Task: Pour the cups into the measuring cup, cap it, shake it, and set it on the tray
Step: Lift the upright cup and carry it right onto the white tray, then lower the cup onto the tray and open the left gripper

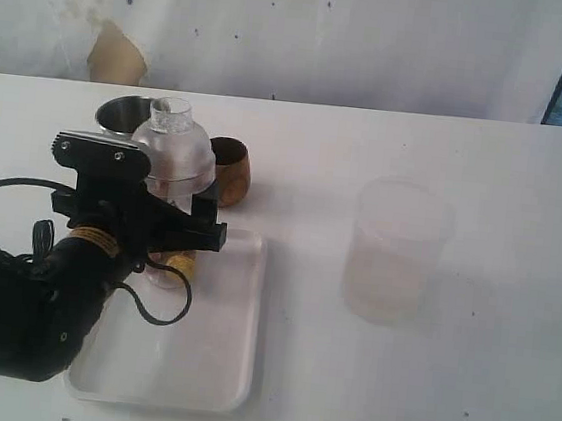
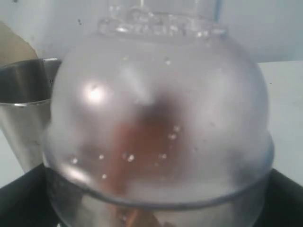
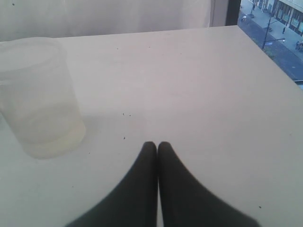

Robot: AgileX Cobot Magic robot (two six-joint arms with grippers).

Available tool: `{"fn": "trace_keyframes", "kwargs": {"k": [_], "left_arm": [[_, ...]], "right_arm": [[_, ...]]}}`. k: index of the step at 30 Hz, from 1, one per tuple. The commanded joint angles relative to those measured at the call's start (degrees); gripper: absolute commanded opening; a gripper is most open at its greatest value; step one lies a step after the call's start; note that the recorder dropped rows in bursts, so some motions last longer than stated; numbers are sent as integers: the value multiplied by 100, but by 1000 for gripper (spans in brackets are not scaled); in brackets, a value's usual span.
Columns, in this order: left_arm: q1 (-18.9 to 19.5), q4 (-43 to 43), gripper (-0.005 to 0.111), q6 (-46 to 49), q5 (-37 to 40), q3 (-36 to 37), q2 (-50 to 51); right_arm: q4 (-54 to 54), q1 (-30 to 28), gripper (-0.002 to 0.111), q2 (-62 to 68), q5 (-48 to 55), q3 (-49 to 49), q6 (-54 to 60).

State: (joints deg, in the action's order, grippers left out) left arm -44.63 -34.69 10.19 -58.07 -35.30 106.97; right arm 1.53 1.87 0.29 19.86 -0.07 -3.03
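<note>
Measuring cup (image 1: 175,193) stands upright, long axis vertical, dome lid (image 1: 172,149) on top, between the left fingers (image 2: 285,201). Can't tell if they're clamped. Right fingers (image 3: 142,189) pressed together.

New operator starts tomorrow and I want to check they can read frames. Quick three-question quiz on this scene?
1. True or false: the dome lid sits on the measuring cup.
2. In the exterior view, the frosted container stands: A on the tray; B on the table, right of the tray; C behind the tray.
3. Is the right gripper open or shut?
Key: 1 true; 2 B; 3 shut.
</note>
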Motion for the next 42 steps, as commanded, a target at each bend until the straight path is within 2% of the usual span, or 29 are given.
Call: {"fn": "trace_keyframes", "kwargs": {"k": [1,3,6,13,19,34,42], "left_arm": [[-2,-90,80,16,-31,-19,4],[-2,-100,88,69,3,-9,-48],[-2,-127,92,140,127,-9,-169],[-2,-175,92,360,397,2,-432],[-2,-423,92,483,328,2,-644],[-2,-370,92,569,366,2,-1421],[-2,-307,92,1014,403,2,-2209]], "right_arm": [[18,-24,0,-29,-21,7,-27],[18,-24,0,-29,-21,7,-27],[18,-24,0,-29,-21,7,-27],[18,-24,0,-29,-21,7,-27],[18,-24,0,-29,-21,7,-27],[18,-24,0,-29,-21,7,-27],[18,-24,0,-29,-21,7,-27]]}}
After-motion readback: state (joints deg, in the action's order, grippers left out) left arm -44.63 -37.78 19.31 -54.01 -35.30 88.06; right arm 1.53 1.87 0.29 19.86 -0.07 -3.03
